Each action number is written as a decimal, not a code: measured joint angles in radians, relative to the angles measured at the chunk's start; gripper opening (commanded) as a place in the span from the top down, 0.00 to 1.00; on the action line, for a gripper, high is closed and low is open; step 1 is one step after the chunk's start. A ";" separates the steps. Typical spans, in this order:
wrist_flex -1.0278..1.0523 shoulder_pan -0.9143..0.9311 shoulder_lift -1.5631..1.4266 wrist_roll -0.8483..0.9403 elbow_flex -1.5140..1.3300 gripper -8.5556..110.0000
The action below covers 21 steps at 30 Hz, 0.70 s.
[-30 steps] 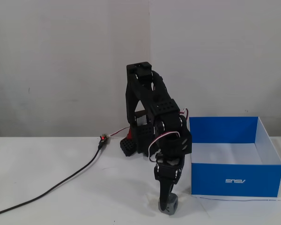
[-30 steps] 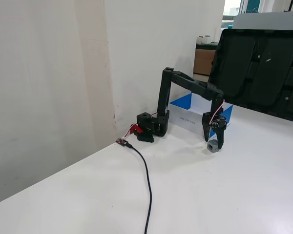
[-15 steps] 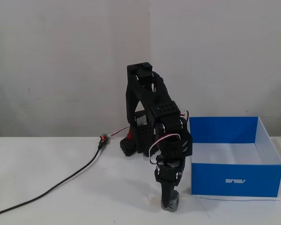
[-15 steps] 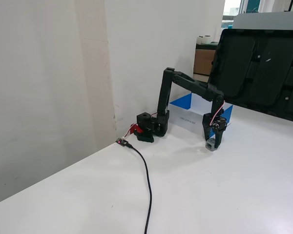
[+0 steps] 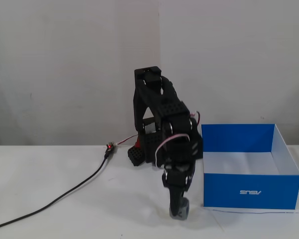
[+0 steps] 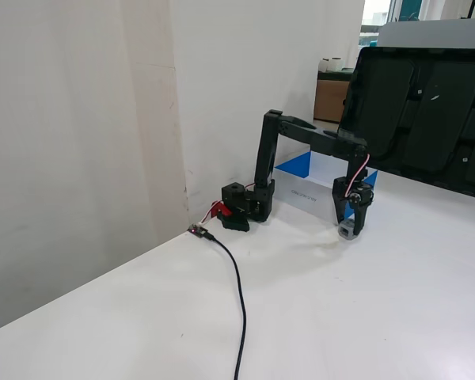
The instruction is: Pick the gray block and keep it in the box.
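- Black cable [image 5: 65,195] lies across white table [image 5: 89,214], left of arm.
- Fingers [image 5: 179,210] point down, clamped on gray block [image 5: 180,212], block at table level.
- Blue box [image 5: 249,191] just right of block, apart.
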State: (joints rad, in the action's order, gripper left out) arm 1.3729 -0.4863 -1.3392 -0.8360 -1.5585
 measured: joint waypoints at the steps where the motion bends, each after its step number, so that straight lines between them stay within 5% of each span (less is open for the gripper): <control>1: 0.017 -0.002 -0.023 0.006 0.011 0.87; 21: 0.153 -0.339 -0.557 0.176 0.071 0.88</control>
State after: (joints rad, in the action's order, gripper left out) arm 1.5263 -0.8253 -1.8960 -0.6596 -1.4880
